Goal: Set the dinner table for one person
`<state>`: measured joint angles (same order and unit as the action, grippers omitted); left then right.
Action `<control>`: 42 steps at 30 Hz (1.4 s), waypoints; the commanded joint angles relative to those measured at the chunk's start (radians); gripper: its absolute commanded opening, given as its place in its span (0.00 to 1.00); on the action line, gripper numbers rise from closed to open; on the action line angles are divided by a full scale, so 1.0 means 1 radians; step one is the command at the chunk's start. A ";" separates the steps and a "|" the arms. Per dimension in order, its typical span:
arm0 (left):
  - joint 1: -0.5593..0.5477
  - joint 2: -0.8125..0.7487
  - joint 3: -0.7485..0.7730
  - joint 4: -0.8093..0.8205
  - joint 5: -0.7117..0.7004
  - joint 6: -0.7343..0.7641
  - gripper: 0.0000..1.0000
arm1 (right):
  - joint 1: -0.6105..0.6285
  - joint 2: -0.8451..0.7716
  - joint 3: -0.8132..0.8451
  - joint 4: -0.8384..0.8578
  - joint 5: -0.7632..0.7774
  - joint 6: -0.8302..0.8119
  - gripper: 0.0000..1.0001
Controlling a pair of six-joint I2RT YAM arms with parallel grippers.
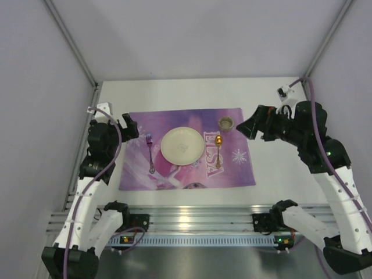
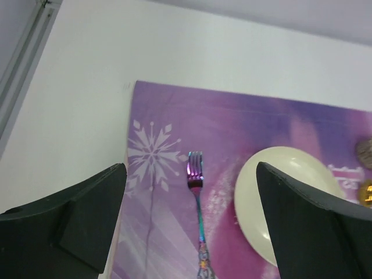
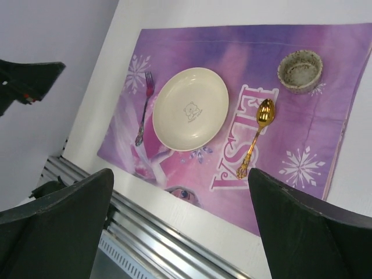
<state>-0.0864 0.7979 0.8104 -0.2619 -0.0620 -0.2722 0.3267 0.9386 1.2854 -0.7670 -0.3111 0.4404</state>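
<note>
Where the spoon point(image 3: 254, 142) lies, the placemat point(image 3: 325, 116) — purple — reads "ELSA" (sideways)

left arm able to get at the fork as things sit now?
Probably yes. The left gripper hangs open above and to the side of the fork, which lies bare on the placemat with a gap to the plate; nothing lies between them.
</note>
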 commanded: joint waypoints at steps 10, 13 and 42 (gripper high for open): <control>0.043 0.290 -0.385 0.663 -0.142 0.080 0.99 | 0.003 -0.205 -0.126 0.068 0.020 0.043 1.00; 0.045 0.371 -0.459 0.858 -0.137 0.085 0.99 | 0.003 -0.247 -0.132 0.034 0.018 0.037 1.00; 0.062 0.785 -0.517 1.416 -0.084 0.205 0.98 | 0.003 -0.393 -0.169 -0.181 0.333 0.032 1.00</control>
<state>-0.0288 1.5845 0.2916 1.0172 -0.1440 -0.0742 0.3271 0.5510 1.1213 -0.9573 -0.0261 0.4747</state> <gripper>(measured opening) 0.985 0.996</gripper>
